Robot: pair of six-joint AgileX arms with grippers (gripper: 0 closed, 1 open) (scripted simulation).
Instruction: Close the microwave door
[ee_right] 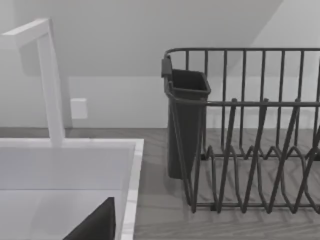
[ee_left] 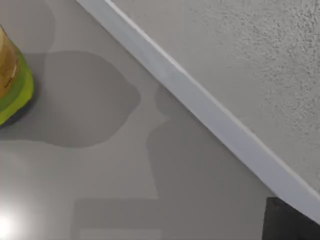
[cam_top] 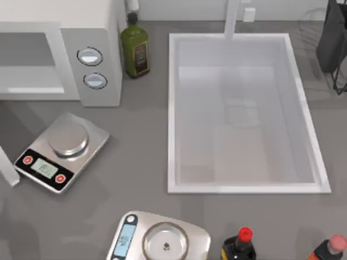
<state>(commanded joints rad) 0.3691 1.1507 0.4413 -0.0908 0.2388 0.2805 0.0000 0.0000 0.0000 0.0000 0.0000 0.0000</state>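
One microwave, two kitchen scales, three bottles, one sink, one dish rack

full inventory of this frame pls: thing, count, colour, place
microwave: 1, white, two silver dials, top view's far left
microwave door: 1, white edge, swung open at left edge
olive oil bottle: 1, green, beside microwave's right side
sink: 1, white, centre-right
faucet: 1, white, behind sink
kitchen scale: 1, silver, red buttons, in front of microwave
second scale: 1, silver, near edge
sauce bottle: 1, dark, red cap, near edge
another bottle: 1, pink cap, near right corner
dish rack: 1, black wire, with cutlery cup, right of sink
grippers: a dark part at the edge of each wrist view
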